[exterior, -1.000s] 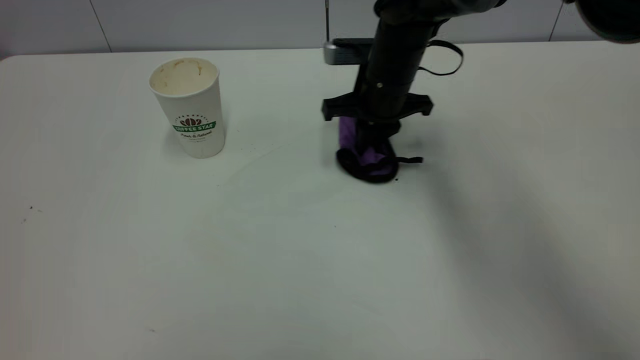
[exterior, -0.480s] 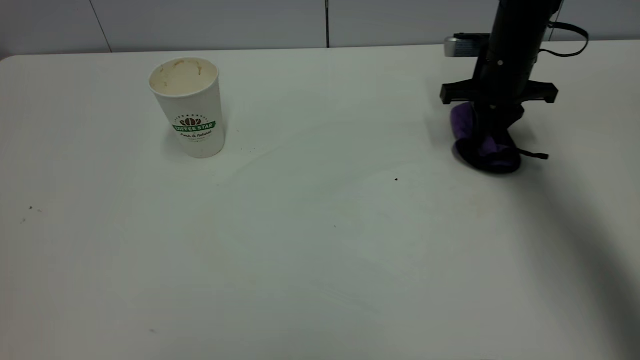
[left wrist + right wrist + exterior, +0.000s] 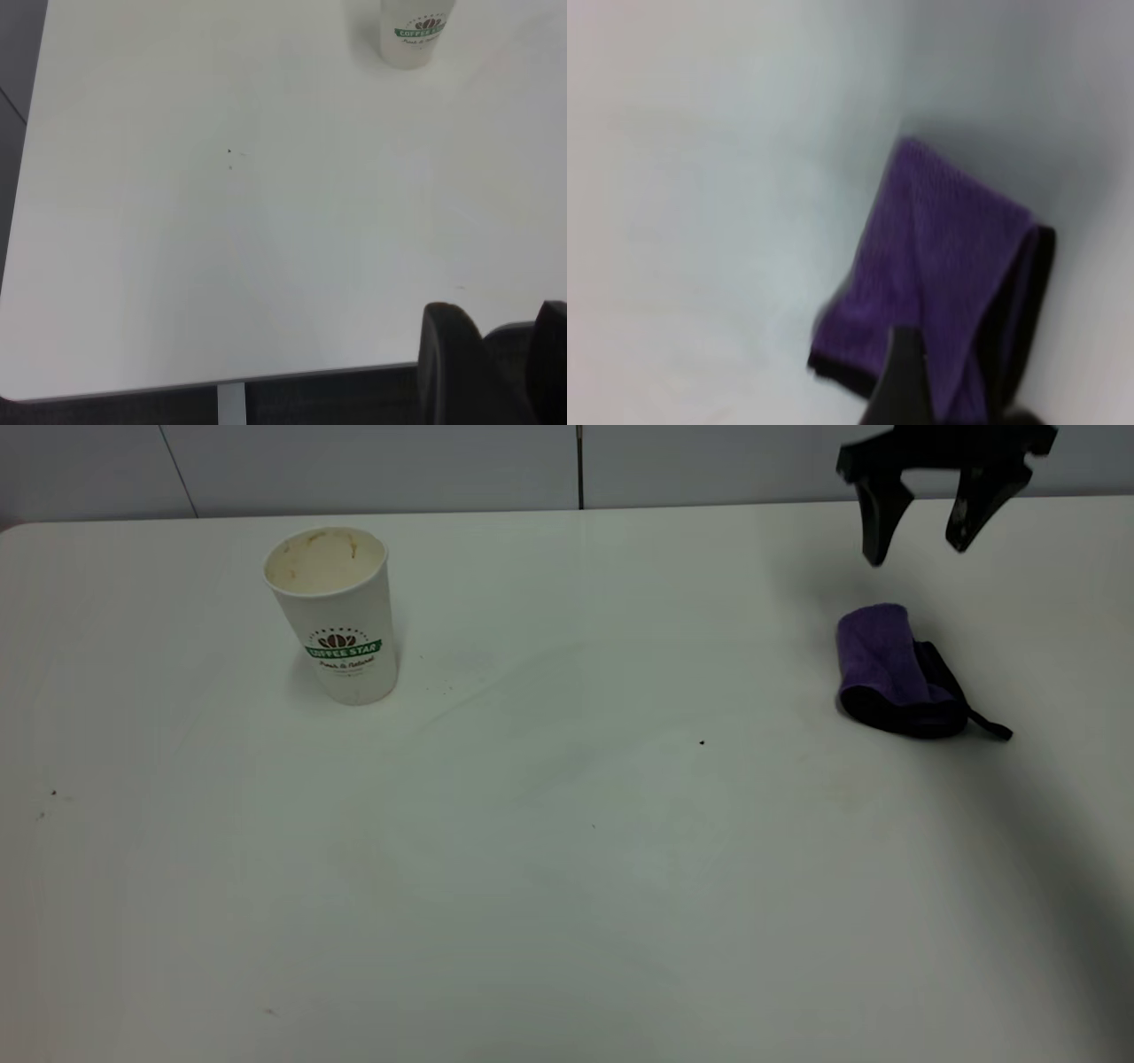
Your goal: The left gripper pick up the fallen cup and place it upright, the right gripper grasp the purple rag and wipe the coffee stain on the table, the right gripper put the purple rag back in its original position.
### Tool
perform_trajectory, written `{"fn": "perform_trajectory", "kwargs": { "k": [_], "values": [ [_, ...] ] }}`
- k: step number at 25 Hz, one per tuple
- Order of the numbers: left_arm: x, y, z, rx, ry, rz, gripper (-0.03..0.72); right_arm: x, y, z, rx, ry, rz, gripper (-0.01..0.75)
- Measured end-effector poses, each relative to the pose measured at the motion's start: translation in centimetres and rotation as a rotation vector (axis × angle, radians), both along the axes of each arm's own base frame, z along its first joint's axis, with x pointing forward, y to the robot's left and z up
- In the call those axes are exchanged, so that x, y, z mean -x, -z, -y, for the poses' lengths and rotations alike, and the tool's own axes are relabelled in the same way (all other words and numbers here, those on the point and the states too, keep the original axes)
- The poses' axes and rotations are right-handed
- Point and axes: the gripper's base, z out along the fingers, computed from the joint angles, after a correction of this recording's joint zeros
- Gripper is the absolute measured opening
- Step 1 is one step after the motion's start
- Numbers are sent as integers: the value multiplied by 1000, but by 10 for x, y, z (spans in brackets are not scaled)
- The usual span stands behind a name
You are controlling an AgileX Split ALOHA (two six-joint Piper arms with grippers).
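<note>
Both fingers of my right pincer (image 3: 921, 545) hang released above the rag (image 3: 895, 673); the cup (image 3: 335, 615) stands upright on the desk (image 3: 532, 868).

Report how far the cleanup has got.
Done: the cup stands upright, and no puddle shows on the table, only tiny specks. The rag lies folded at the table's right side, released. In hand: nothing; the right gripper hangs open above the rag. The left gripper sits off the table edge. Nothing appears left.
</note>
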Motion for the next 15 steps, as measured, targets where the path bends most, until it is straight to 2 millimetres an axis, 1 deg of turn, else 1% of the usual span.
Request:
{"fn": "perform_trajectory", "kwargs": {
  "k": [1,2,3,4,5,6,8,9,10,11,13,15],
  "values": [
    [0,0,0,0,0,0,239,6,-21,0,-7,-2,15,728],
    [0,0,0,0,0,0,239,14,-37,1,-6,-7,14,730],
    [0,0,0,0,0,0,239,24,-62,3,-9,-10,35,730],
    [0,0,0,0,0,0,239,38,-85,5,-9,-14,45,730],
    [0,0,0,0,0,0,239,53,-100,7,-8,-14,40,730],
    [0,0,0,0,0,0,239,69,-127,9,-12,-15,66,730],
    [0,0,0,0,0,0,239,111,-170,15,-16,-17,100,730],
    [0,0,0,0,0,0,239,130,-183,17,-18,-16,109,730],
    [0,0,0,0,0,0,239,151,-205,20,-23,-14,148,730],
    [0,0,0,0,0,0,239,173,-220,23,-28,-10,174,730],
    [0,0,0,0,0,0,239,212,-240,29,-30,3,214,730],
    [0,0,0,0,0,0,239,250,-248,36,-28,18,233,730]
  ]
}}
